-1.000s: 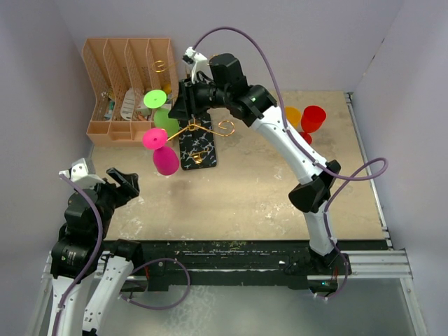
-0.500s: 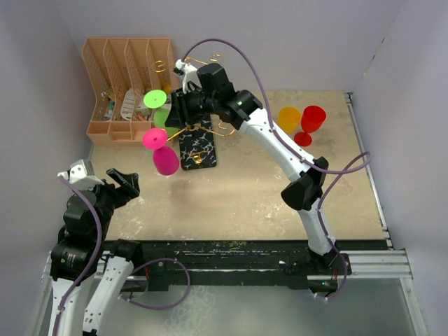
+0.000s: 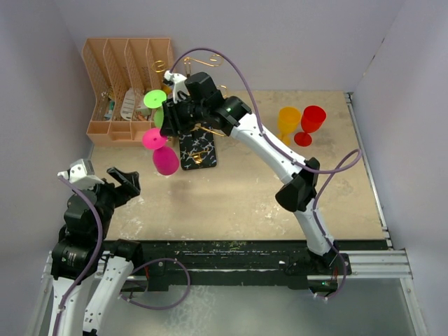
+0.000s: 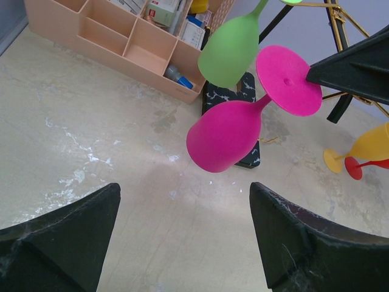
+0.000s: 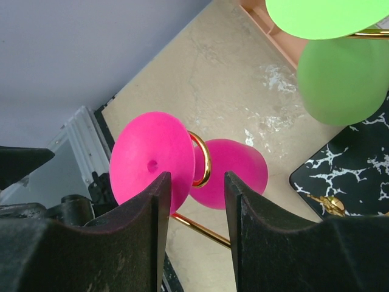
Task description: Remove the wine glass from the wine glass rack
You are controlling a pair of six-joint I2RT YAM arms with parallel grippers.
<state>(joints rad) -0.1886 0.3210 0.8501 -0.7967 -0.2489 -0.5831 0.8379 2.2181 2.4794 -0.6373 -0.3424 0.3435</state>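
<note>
tabletop [image 5: 231, 73], rack hook [image 5: 204, 159] around pink glass [image 5: 237, 171]

Magenta wine glass [image 4: 225, 137] — gold rack [image 5: 205, 159]

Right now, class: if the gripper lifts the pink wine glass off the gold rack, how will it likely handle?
The pink wine glass looks like opaque plastic, so it is probably light and not brittle. It hangs tilted, stem in one gold hook, so it may swing when nudged. Its smooth round bowl would likely roll if laid down.
</note>
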